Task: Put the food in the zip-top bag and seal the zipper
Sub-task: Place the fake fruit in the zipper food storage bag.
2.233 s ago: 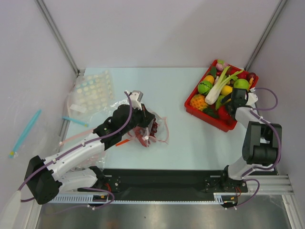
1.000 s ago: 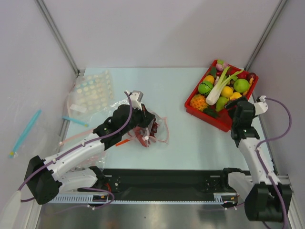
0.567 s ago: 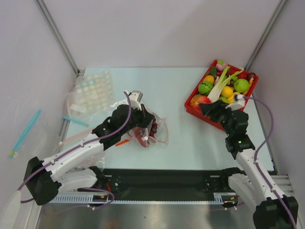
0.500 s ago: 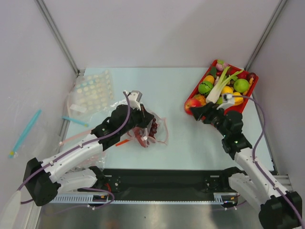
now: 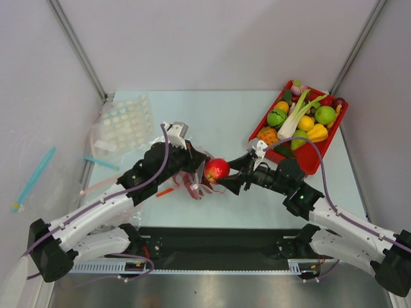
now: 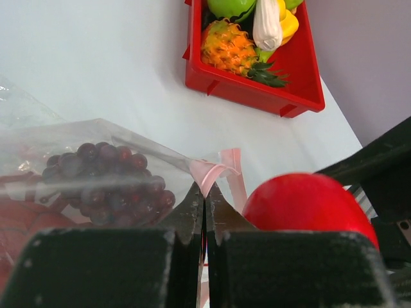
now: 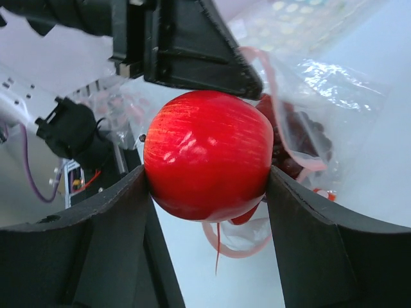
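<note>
My right gripper (image 5: 219, 173) is shut on the red ball-like fruit (image 5: 216, 170), a glossy piece of food, held high above the table at the zip-top bag's mouth. In the right wrist view the fruit (image 7: 207, 154) fills the gap between both fingers (image 7: 109, 237). My left gripper (image 6: 205, 192) is shut on the pale pink zipper (image 6: 218, 168), lifting the mouth edge of the clear zip-top bag (image 6: 64, 138). Inside the bag lie the dark purple grape bunch (image 6: 106, 179) and part of the red crayfish (image 6: 19, 218). From above, the bag (image 5: 192, 186) is mostly hidden under the left gripper (image 5: 200, 165).
A red tray (image 5: 314, 159) of toy fruit and vegetables stands at the back right. A dotted clear bag (image 5: 125, 119) and a blue strip (image 5: 101, 163) lie at the left. The two grippers nearly touch at the table's middle.
My right arm has swung left from the red tray, carrying the red fruit to the bag's mouth. My left gripper has kept its hold on the zipper and barely moved.
</note>
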Controlling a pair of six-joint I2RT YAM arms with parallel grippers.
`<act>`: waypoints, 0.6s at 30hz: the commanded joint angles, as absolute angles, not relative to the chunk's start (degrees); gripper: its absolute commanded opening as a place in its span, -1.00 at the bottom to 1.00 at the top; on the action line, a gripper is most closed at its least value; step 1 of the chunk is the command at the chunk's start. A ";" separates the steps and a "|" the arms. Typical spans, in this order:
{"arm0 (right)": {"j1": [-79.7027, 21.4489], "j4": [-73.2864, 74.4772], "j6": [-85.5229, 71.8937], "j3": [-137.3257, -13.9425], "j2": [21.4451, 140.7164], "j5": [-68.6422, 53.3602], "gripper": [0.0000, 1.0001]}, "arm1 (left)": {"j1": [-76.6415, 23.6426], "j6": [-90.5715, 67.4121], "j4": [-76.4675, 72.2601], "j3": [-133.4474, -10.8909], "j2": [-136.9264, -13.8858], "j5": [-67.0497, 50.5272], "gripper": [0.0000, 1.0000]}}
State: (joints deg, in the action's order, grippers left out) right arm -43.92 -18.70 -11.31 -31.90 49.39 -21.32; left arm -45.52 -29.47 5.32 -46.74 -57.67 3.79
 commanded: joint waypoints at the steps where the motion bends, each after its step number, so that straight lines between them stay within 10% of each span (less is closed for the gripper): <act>1: -46.14 -21.10 -5.63 -35.42 51.23 -21.71 -0.64 | -45.97 -29.00 2.81 -50.27 -55.72 2.46 -0.99; 18: -55.37 -20.47 -3.08 -39.03 61.79 -3.34 -0.78 | -51.24 -26.46 0.79 -51.94 -54.05 -2.28 -1.00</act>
